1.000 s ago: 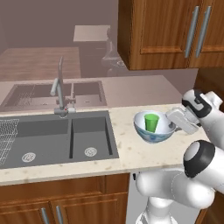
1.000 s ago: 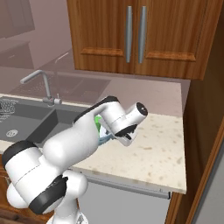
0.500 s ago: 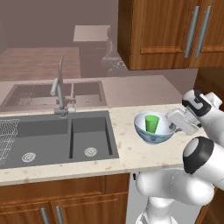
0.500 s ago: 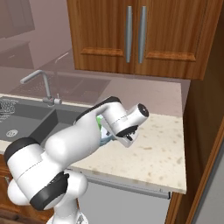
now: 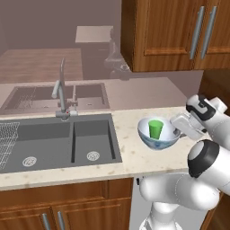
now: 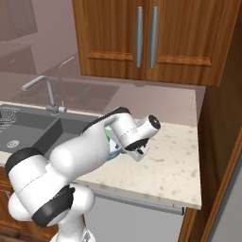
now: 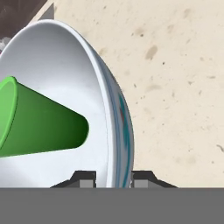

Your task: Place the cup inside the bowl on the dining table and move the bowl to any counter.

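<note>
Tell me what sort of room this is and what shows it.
A kitchen, rendered rather than real. A double-basin sink with a metal faucet is set into a speckled stone counter, with wooden wall cabinets above it.

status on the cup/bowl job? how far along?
Done: the cup stands upright inside the bowl. In hand: the tool is shut on the bowl's rim, one finger inside, one outside, with the bowl at the counter right of the sink. Left: set it down if not resting yet, then let go and back off.
</note>
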Robot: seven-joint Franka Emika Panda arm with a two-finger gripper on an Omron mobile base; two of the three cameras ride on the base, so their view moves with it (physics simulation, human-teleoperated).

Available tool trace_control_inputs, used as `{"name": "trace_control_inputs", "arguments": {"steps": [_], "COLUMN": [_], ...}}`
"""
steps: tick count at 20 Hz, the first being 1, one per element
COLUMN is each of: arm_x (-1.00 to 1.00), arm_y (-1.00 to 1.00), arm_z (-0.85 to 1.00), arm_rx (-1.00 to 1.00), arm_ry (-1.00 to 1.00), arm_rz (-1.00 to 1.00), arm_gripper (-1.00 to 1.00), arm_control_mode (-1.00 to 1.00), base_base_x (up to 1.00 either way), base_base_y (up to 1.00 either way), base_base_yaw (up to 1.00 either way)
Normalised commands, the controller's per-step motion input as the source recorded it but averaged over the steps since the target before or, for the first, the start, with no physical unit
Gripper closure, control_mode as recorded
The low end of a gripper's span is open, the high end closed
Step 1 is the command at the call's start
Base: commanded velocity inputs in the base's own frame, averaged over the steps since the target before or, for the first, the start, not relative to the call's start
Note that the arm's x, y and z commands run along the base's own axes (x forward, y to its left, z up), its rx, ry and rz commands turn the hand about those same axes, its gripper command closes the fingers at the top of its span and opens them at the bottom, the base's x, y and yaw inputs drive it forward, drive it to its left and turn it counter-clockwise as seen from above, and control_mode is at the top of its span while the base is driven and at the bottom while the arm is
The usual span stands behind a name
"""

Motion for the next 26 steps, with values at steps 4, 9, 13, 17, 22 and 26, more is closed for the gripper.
{"name": "trace_control_inputs", "arguments": {"steps": [4, 9, 13, 17, 22, 26], "arm_x": [0.00, 0.02, 0.14, 0.21, 0.11, 0.15], "arm_y": [0.01, 0.12, 0.18, 0.20, 0.17, 0.10], "arm_z": [-0.21, -0.14, -0.09, -0.10, -0.07, -0.16], "arm_rx": [-0.04, -0.07, -0.08, -0.07, -0.04, -0.04], "arm_ry": [-0.03, 0.00, 0.00, 0.00, 0.00, 0.00], "arm_rz": [0.00, -0.01, -0.01, -0.02, -0.02, -0.01], "arm_gripper": [1.00, 1.00, 1.00, 1.00, 1.00, 1.00], "arm_control_mode": [-1.00, -1.00, -1.00, -1.00, -1.00, -1.00], "base_base_x": [0.00, 0.00, 0.00, 0.00, 0.00, 0.00], "base_base_y": [0.00, 0.00, 0.00, 0.00, 0.00, 0.00], "base_base_yaw": [0.00, 0.00, 0.00, 0.00, 0.00, 0.00]}}
